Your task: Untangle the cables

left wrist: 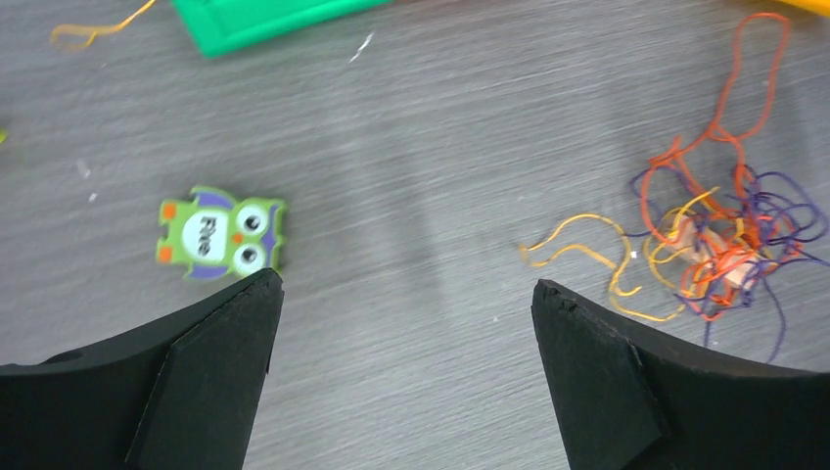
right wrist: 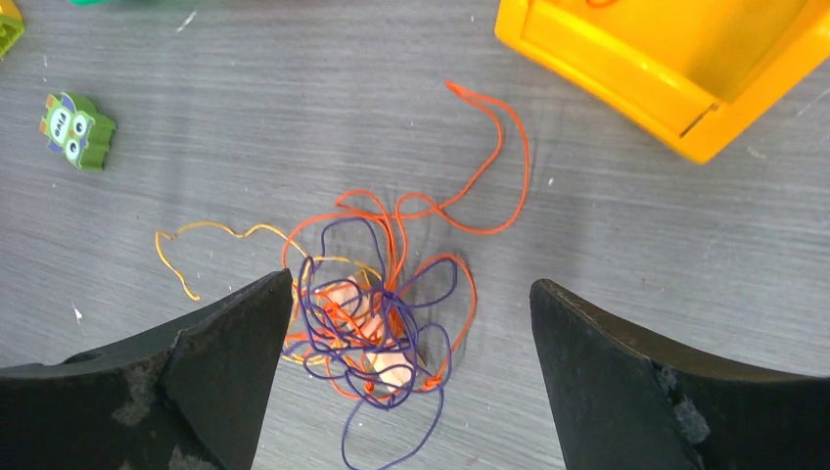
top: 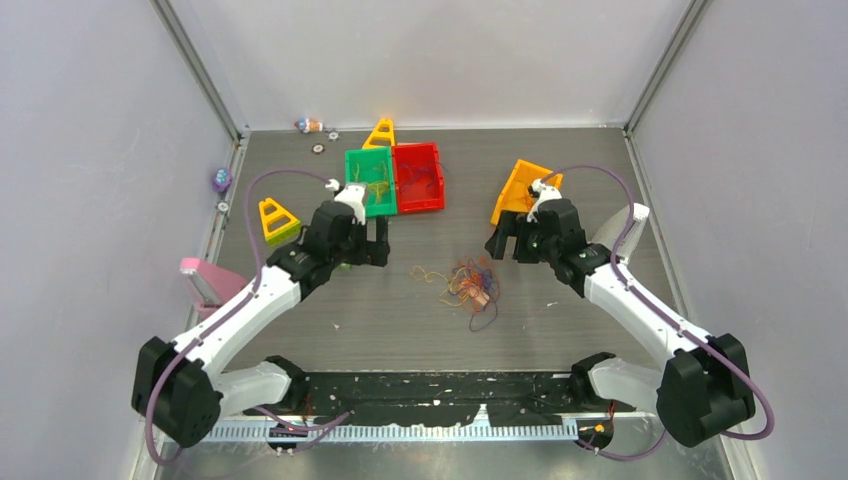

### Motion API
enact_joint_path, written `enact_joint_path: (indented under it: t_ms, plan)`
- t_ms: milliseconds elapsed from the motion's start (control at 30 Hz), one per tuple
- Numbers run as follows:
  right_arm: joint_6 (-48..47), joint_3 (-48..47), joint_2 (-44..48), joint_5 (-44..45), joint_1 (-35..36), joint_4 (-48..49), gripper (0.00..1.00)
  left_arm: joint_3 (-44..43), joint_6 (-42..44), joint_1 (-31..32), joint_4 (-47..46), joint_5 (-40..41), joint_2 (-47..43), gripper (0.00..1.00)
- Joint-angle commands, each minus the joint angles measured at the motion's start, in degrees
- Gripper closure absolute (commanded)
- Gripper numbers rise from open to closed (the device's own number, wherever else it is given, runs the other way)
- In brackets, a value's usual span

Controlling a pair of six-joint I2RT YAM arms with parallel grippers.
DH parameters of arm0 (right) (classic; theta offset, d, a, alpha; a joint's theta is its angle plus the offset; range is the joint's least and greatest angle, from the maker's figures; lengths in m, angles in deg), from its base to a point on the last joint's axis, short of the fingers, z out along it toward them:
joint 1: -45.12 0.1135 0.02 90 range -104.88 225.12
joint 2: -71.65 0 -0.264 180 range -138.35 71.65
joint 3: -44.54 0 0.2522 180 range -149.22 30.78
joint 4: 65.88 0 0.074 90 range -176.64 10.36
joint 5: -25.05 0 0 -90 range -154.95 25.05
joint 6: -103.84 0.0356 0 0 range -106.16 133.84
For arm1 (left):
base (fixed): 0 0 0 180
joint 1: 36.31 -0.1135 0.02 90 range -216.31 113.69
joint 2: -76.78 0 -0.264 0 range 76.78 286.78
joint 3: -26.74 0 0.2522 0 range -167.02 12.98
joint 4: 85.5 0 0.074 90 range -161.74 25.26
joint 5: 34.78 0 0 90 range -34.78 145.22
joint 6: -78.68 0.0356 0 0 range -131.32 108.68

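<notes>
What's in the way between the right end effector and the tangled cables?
Nothing visible. The open right end effector has the cables in clear sight ahead of it on the table; the yellow bin and the owl toy lie off to the sides.

Matt grey wood-grain table, glossy yellow plastic bin, thin stringy cables

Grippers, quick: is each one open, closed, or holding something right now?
Left gripper: open, holding nothing.
Right gripper: open, holding nothing, poised over the cables.
</notes>
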Motion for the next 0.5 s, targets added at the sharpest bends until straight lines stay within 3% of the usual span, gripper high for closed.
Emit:
enact_joint_path:
  t_ms: [0, 233, 467]
  plan:
    - [0.7, 3.0, 2.8, -1.9, -0.1, 0.3, 0.05, 5.6, -4.2, -0.5, -3.0, 7.9, -6.3, 0.01]
    - [0.7, 7.0, 3.3, -4.1, 0.2, 1.4, 0.12, 13.5, -3.8, 0.6, -12.5, -12.1, -7.0, 0.07]
    - [0.8, 9.1, -0.6, -6.0, 1.5, 4.7, 0.22, 15.1, -4.8, 7.4, -19.6, -16.4, -1.7, 0.1]
